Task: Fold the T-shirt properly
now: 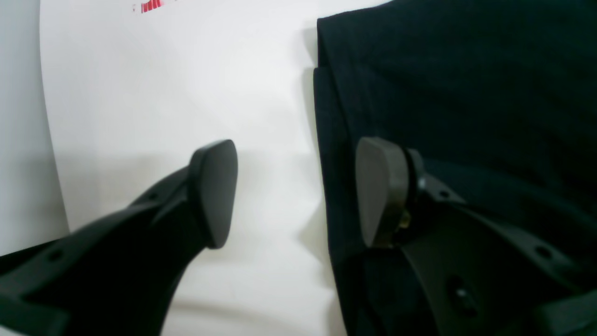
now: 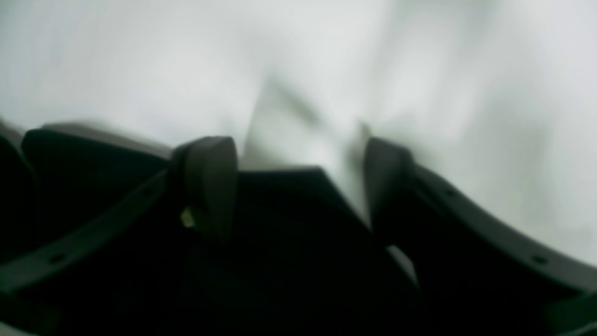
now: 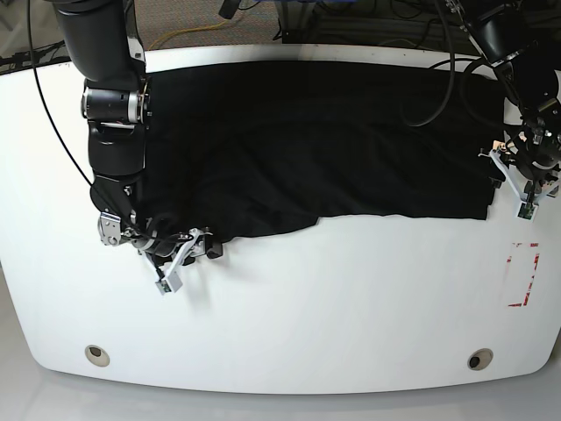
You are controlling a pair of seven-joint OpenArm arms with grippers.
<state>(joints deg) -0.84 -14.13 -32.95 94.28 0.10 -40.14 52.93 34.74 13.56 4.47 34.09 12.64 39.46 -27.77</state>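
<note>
The black T-shirt (image 3: 333, 149) lies spread across the far half of the white table (image 3: 351, 307), its near edge wavy. At the shirt's right edge, my left gripper (image 3: 514, 189) is open. In the left wrist view this gripper (image 1: 296, 191) straddles that edge: one finger is over bare table, the other over the T-shirt (image 1: 466, 84). My right gripper (image 3: 202, 246) sits low at the shirt's near left corner. The blurred right wrist view shows this gripper (image 2: 298, 186) with its jaws apart and a corner of the T-shirt (image 2: 280, 219) lying between them.
A red rectangular mark (image 3: 523, 274) is on the table near its right edge, also seen as the red mark (image 1: 151, 5) from the left wrist. Two round holes (image 3: 96, 354) (image 3: 478, 359) lie near the front edge. Cables hang behind the table.
</note>
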